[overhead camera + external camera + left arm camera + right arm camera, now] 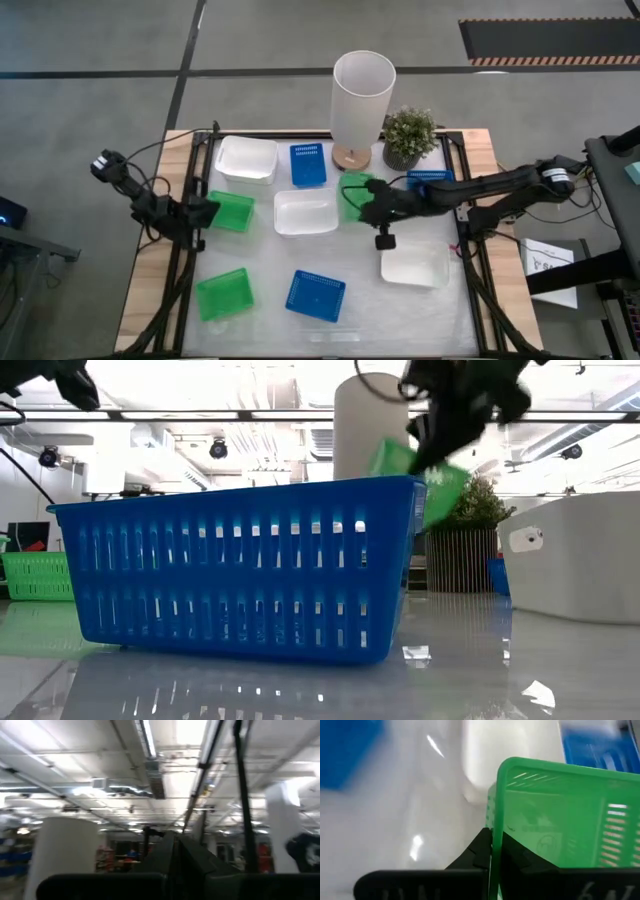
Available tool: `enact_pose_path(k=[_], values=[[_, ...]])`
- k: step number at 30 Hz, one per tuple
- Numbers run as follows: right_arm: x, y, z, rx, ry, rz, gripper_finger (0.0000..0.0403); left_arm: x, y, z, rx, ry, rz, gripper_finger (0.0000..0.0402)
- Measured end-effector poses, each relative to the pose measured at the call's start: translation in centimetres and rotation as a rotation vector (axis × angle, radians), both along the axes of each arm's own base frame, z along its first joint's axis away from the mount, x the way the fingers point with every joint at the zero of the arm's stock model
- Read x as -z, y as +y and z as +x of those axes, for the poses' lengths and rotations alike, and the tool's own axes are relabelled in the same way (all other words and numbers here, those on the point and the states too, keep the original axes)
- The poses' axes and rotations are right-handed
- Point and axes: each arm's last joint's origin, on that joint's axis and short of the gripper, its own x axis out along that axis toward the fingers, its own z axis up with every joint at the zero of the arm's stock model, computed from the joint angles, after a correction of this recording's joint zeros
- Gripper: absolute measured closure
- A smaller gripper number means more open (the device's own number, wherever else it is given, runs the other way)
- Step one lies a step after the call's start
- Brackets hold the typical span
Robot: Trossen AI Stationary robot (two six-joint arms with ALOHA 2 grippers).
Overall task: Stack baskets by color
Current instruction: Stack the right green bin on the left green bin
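I am lifting a green basket to go on another green one.

My right gripper (pixel 492 851) is pinching the thin wall of the small green plastic basket with the holey sides (pixel 355 190), and the basket is hanging tilted in the air just in front of the tall white round lamp (pixel 360 95). I am thinking I should hold tight, since only the rim is caught. I should carry it high over the white plastic basket (pixel 305 212) toward the green plastic basket (pixel 232 211) far to the lamp's left. My left gripper (pixel 205 212) is waiting shut and empty beside that one.
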Motion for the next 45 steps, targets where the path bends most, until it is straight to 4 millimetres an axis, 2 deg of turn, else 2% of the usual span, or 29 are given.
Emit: enact_pose_path(k=[5,9,14,17,19,22,26,36,40,45], values=[[-2.1,0.9,0.5,-0.23,-0.192,0.185,0.0394,-1.4,-1.2,1.4,0.046,0.033,0.041,0.0394],[-2.5,1.3,1.1,-0.362,-0.268,0.268,0.0394,-3.1,-2.6,3.1,0.046,0.071,0.069,0.0394],[-2.1,1.6,1.6,-0.411,-0.269,0.293,0.0394,-4.8,-5.0,6.3,0.048,0.185,0.119,0.0394],[-2.0,1.7,1.7,-0.431,-0.259,0.31,0.0394,-5.2,-6.4,8.2,0.069,0.321,0.158,0.0394],[-2.1,1.9,1.9,-0.455,-0.257,0.328,0.0394,-6.2,-6.9,9.4,0.082,0.377,0.121,0.0393],[-2.4,2.5,2.4,-0.481,-0.265,0.328,0.0394,-6.5,-7.3,11.2,0.087,0.527,0.109,0.0381],[-2.7,3.5,3.1,-0.542,-0.255,0.315,0.0394,-6.8,-7.1,12.9,0.104,0.684,0.105,0.0341],[-2.6,5.3,5.4,-0.634,-0.137,0.277,0.0394,-7.1,-5.7,16.1,0.149,0.734,0.165,0.0208],[-2.4,5.5,6.2,-0.644,-0.109,0.266,0.0394,-6.3,-4.7,17.1,0.284,0.763,0.199,0.0193],[-2.0,5.6,6.9,-0.656,-0.085,0.254,0.0394,-5.4,-3.2,18.3,0.294,0.8,0.171,0.0192]])
